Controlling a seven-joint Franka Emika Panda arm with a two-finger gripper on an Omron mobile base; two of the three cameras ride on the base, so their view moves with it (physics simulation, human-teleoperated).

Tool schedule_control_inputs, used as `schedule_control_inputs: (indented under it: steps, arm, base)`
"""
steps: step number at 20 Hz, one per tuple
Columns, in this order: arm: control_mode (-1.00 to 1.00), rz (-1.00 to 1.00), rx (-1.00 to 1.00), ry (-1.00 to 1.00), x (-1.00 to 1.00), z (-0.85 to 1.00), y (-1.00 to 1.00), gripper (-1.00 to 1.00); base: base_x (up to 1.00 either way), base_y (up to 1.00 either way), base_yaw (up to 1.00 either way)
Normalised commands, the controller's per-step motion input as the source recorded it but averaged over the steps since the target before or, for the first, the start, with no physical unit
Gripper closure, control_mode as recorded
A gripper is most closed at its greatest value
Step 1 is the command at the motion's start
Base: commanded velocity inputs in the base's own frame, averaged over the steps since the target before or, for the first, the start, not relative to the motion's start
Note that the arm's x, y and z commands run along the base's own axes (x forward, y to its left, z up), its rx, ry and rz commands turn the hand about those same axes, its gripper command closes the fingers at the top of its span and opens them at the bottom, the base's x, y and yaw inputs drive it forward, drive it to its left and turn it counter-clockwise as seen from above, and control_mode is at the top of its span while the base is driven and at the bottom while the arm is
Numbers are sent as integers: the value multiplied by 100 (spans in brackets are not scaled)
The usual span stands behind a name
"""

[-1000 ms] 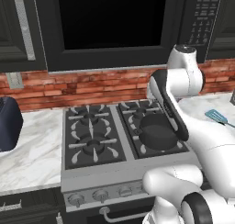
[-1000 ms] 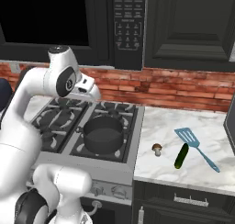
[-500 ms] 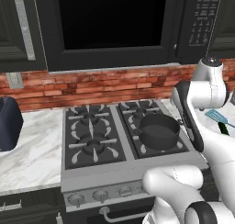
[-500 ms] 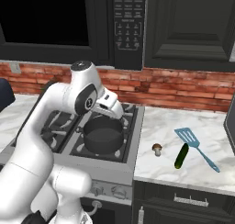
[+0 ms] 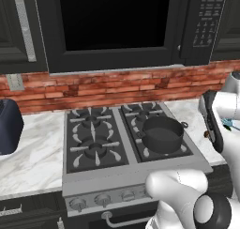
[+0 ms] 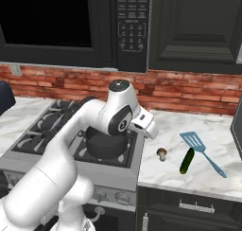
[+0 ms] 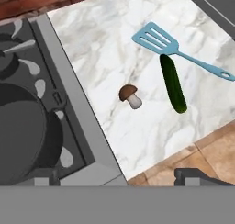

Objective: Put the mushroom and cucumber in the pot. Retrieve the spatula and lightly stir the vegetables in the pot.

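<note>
The mushroom (image 7: 131, 96), brown-capped with a pale stem, lies on the marble counter just right of the stove. Beside it is the dark green cucumber (image 7: 173, 83), and the light blue spatula (image 7: 158, 41) lies past that with its handle running right. All three also sit on the counter in the right base view: mushroom (image 6: 162, 153), cucumber (image 6: 187, 160), spatula (image 6: 198, 147). The dark pot (image 5: 161, 134) stands on the stove's front right burner, partly behind my arm (image 6: 101, 147). My gripper (image 7: 119, 177) hangs open and empty above the stove's right edge, left of the mushroom (image 6: 152, 131).
The grey stove (image 5: 93, 143) fills the middle, with a black microwave (image 6: 132, 26) above it. A dark blue appliance (image 5: 7, 125) stands on the left counter. The marble counter (image 6: 212, 178) ends at a front edge, with tiled floor (image 7: 215, 154) below.
My arm has swung right, from over the stove's burners out past the pot toward the counter. The gripper has stayed open. The vegetables and spatula have not moved.
</note>
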Motion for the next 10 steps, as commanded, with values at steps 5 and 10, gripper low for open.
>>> schedule_control_inputs:
  steps: [5, 10]
  arm:
    - [-100, -2, 0, 3, 0, -45, -100, -100]
    - [-100, 0, 0, 8, 0, -45, -97, -100]
  base:
    - [0, 0, 0]
    - [0, 0, 0]
